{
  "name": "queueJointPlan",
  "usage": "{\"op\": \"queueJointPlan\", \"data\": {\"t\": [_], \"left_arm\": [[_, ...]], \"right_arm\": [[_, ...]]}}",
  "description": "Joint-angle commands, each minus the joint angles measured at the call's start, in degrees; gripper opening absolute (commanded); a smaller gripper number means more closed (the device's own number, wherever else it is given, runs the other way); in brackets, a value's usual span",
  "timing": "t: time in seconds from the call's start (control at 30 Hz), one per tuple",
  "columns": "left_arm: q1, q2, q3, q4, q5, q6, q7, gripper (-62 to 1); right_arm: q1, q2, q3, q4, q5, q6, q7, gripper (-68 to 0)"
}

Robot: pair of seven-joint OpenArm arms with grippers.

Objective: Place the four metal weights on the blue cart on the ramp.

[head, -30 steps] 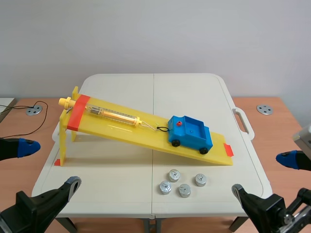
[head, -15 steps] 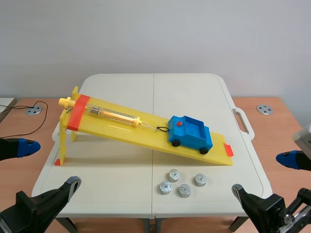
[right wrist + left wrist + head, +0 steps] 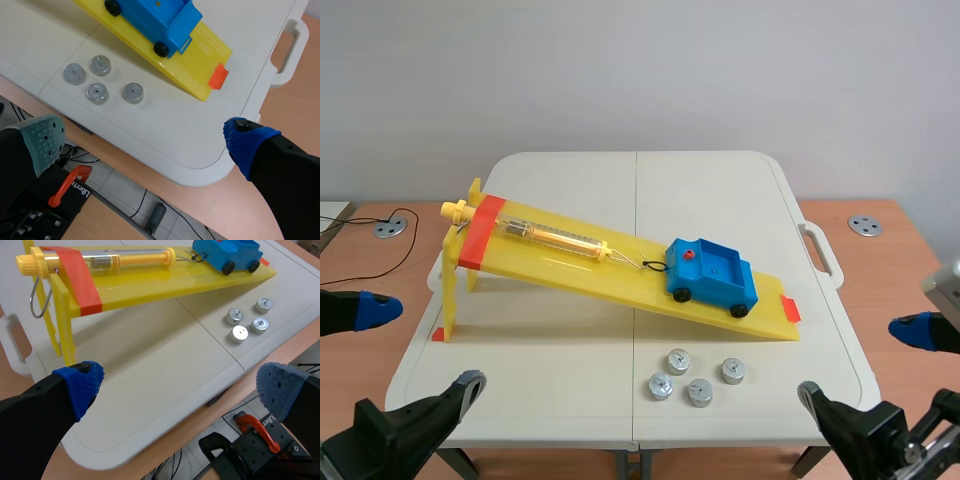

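Weights — ahead of right gripper

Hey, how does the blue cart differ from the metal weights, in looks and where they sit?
The blue cart is boxy with black wheels; the metal weights are small silvery cylinders. The cart sits tilted on the yellow ramp; the weights lie flat on the white table before its low end. Shared: neither is held, since the left gripper and right gripper are open.

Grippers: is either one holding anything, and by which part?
Nothing is held. The left gripper and right gripper are both open; the four weights lie on the table.
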Motion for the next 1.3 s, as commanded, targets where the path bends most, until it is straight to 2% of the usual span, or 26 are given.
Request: {"op": "queueJointPlan", "data": {"t": [0.0, 0.13, 0.3, 0.47, 0.5, 0.67, 0.73, 0.87, 0.97, 1.0, 1.2, 1.27], "left_arm": [[0.28, -0.66, -0.79, 4.00, -4.42, -1.16, -6.43, 1.4], [0.28, -0.66, -0.79, 4.00, -4.42, -1.16, -5.88, 1.4], [0.28, -0.55, -0.79, 4.00, -4.39, -1.16, -5.75, 1.4], [-0.07, 1.46, -0.79, 4.00, -4.17, -1.14, -4.26, 1.4], [-0.22, 2.10, -0.79, 4.00, -4.17, -1.14, -4.00, -1.1], [-0.85, 5.09, -0.79, 4.00, -4.17, -1.16, -2.86, -28.0], [-0.83, 6.16, -0.79, 4.00, -4.11, -1.14, -2.86, -33.6], [-1.05, 8.26, -0.79, 3.98, -1.55, -1.16, -2.84, -43.4], [-1.79, 9.66, -0.79, 3.93, -1.40, -1.16, -0.87, -56.4], [-2.10, 10.05, -0.79, 3.93, -1.40, -1.09, -0.55, -58.4], [-3.37, 11.85, -0.79, 3.74, -1.40, -1.14, 1.66, -58.2], [-3.54, 12.17, -0.74, 3.72, -1.40, -1.14, 1.73, -58.2]], "right_arm": [[0.37, 2.51, 2.62, 3.63, 1.27, -1.53, 4.87, -1.6], [1.03, 2.51, 2.62, 3.63, 1.27, -1.46, 4.46, -1.6], [3.82, 2.51, 2.62, 3.61, 1.31, -0.55, 0.50, -1.6], [6.40, 2.51, 0.61, 3.58, 1.33, -0.39, -1.51, -1.6], [6.93, 2.49, -0.11, 3.56, 1.33, -0.37, -1.86, -1.7], [9.09, 2.23, -4.13, 3.56, 1.05, -0.42, -2.73, -1.7], [10.12, 1.22, -5.22, 3.41, -0.20, -0.42, -3.78, -2.0], [12.61, -0.70, -7.96, 1.90, -2.38, -0.39, -5.14, -9.5], [14.49, -1.79, -10.49, 0.13, -3.63, -0.37, -5.38, -13.8], [14.97, -2.14, -11.32, -0.50, -3.65, -0.37, -5.40, -15.2], [18.97, -5.35, -15.54, -3.61, -4.79, -0.17, -5.75, -25.6], [20.37, -6.56, -16.83, -4.74, -4.79, -0.15, -5.81, -26.9]]}}
